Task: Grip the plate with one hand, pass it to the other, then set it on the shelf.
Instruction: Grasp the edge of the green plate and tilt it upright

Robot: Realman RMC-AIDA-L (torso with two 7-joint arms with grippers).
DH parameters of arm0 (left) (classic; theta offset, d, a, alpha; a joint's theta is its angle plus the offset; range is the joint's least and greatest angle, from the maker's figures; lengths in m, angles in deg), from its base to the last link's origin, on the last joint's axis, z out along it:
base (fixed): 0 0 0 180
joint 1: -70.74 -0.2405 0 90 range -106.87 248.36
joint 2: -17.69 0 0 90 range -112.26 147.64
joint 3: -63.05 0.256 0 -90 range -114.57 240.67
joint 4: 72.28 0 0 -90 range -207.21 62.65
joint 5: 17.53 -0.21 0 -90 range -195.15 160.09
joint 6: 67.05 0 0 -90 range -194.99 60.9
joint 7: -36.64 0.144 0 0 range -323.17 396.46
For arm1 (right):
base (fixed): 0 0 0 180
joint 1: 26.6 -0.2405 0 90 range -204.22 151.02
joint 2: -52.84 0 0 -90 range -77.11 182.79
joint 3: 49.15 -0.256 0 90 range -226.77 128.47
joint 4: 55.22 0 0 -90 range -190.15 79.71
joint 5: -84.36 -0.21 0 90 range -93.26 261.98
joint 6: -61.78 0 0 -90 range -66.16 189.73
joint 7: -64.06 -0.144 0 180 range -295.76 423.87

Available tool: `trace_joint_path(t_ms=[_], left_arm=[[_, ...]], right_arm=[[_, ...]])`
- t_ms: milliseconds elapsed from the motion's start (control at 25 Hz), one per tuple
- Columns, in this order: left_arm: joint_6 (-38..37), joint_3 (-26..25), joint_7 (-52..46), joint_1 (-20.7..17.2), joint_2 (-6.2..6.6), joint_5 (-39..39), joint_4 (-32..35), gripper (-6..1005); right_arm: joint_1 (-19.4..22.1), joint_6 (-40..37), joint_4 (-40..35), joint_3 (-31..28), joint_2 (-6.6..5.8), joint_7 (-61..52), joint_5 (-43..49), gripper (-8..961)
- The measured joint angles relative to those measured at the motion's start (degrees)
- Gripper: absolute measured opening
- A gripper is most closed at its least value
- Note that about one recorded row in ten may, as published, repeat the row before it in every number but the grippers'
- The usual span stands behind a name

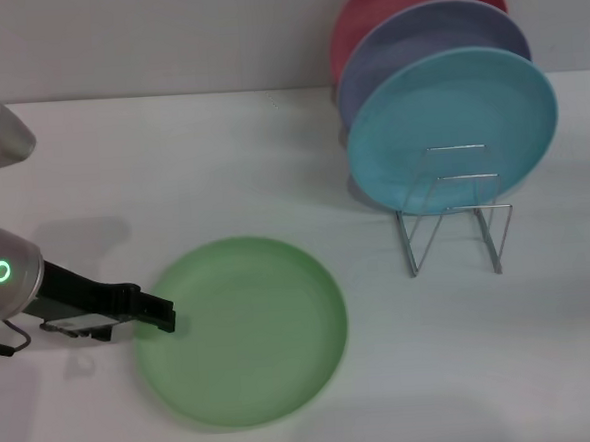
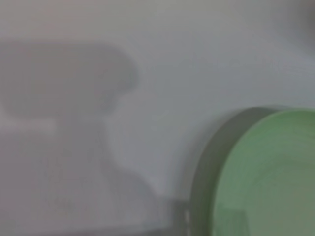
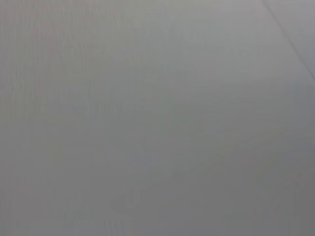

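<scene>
The light green plate [image 1: 244, 329] lies flat on the white counter [image 1: 172, 168], low and left of centre in the head view. The left pincer [image 1: 161, 317] reaches in from the left edge of the frame and sits right at the plate's left rim, its dark tip touching or just over the edge. It is not clenched on the rim; the fingers are open. The left wrist view shows only the plate's rim [image 2: 256, 177] at the lower right, with its shadow on the counter, and no fingers. The right pincer is out of sight in every view; its wrist camera shows only bare counter.

In the upper right of the head view stands the shelf [image 1: 453, 221], a thin wire rack. It already carries a cyan plate [image 1: 452, 129], a purple plate [image 1: 435, 57] behind it and a red plate [image 1: 403, 14] at the back, all upright. The front loops look free.

The risks, as I judge them, start with the grip. The rim is shallow and smooth, so a shallow bite may push the plate across the counter, or let it tip and slide out once lifted. At the handover, a one-edge hold may let the plate swing, and release before the other side grips would drop it. At the rack, a careless approach could knock the cyan plate or shift the light wire frame.
</scene>
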Motion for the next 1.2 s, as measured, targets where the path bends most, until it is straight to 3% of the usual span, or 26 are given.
trace_joint_path(t_ms=[1040, 1200], left_arm=[[-1.9, 3.2, 0.4, 1.1, -0.16, -1.1, -3.3, 691], [-2.0, 3.7, 0.5, 1.3, -0.14, -1.1, -3.6, 552]], right_arm=[[0.7, -1.3, 0.0, 0.0, -0.03, 0.0, 0.0, 741], [0.7, -1.3, 0.0, 0.0, -0.01, 0.0, 0.0, 741]])
